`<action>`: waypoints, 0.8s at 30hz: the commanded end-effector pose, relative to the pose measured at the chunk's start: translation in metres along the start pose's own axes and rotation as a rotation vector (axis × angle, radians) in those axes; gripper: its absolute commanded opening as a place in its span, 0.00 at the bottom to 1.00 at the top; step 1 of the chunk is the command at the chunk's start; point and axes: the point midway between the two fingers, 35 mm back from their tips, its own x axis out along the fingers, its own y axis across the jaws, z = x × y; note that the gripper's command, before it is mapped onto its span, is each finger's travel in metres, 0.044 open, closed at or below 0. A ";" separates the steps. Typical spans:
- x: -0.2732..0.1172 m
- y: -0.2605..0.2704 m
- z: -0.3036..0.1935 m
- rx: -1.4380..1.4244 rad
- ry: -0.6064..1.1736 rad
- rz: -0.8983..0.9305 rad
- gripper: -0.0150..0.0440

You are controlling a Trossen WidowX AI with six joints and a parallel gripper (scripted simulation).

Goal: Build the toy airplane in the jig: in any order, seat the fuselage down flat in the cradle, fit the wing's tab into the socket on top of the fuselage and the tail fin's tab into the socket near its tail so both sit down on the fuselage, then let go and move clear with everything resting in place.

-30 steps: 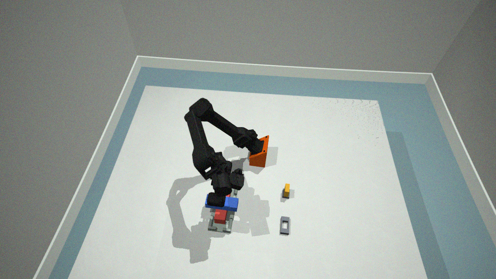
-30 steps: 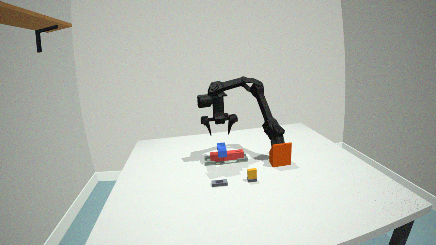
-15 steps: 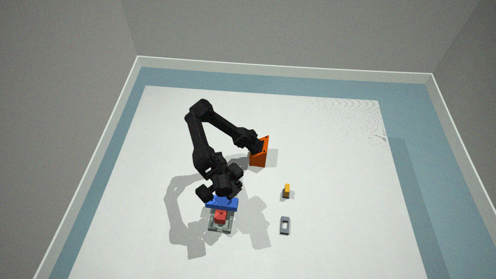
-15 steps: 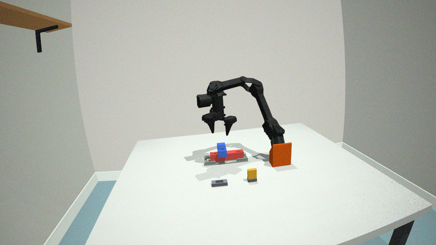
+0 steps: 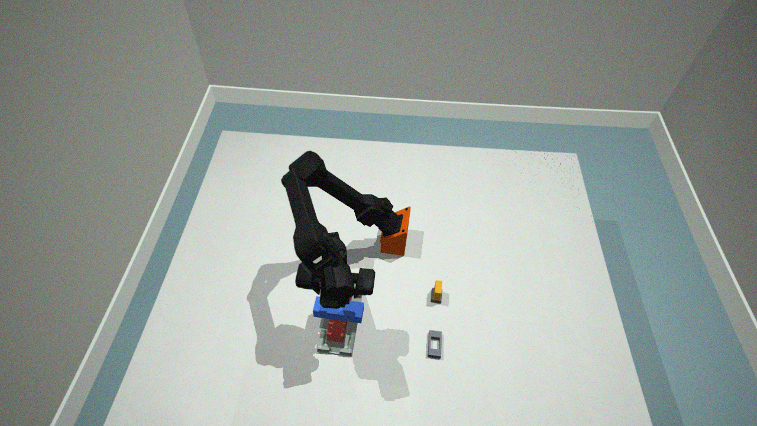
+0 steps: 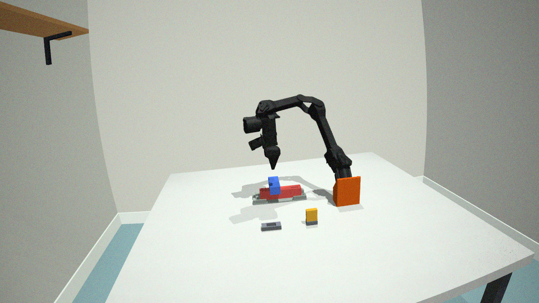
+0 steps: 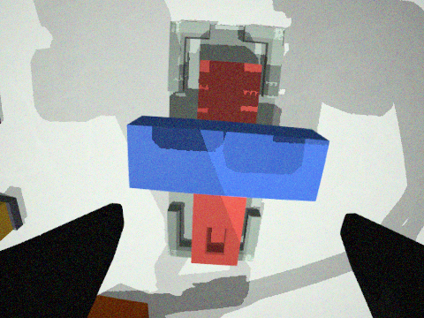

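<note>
The red fuselage (image 5: 336, 331) (image 6: 292, 191) (image 7: 227, 94) lies lengthwise in the grey cradle (image 6: 299, 198) (image 7: 176, 53) and looks level. The blue wing (image 5: 338, 310) (image 6: 274, 185) (image 7: 177, 172) lies crosswise on top of it; its tab is hidden, so I cannot tell how deep it sits. The tail socket (image 7: 215, 247) is empty. The yellow tail fin (image 5: 437, 289) (image 6: 311, 214) (image 7: 4, 217) stands upright in a small dark holder apart from the cradle. My gripper (image 6: 273, 167) (image 7: 235, 221) is wide open and empty, above the fuselage and wing, touching neither.
A grey holder (image 5: 434, 333) (image 6: 265, 227) with an empty opening lies on the table near the fin's holder. The orange arm base (image 5: 393, 244) (image 6: 348, 192) (image 7: 121, 306) stands beyond the cradle's tail end. A wooden shelf (image 6: 33, 22) is high on the left wall.
</note>
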 end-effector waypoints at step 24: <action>0.000 0.270 -0.112 0.029 0.004 0.021 1.00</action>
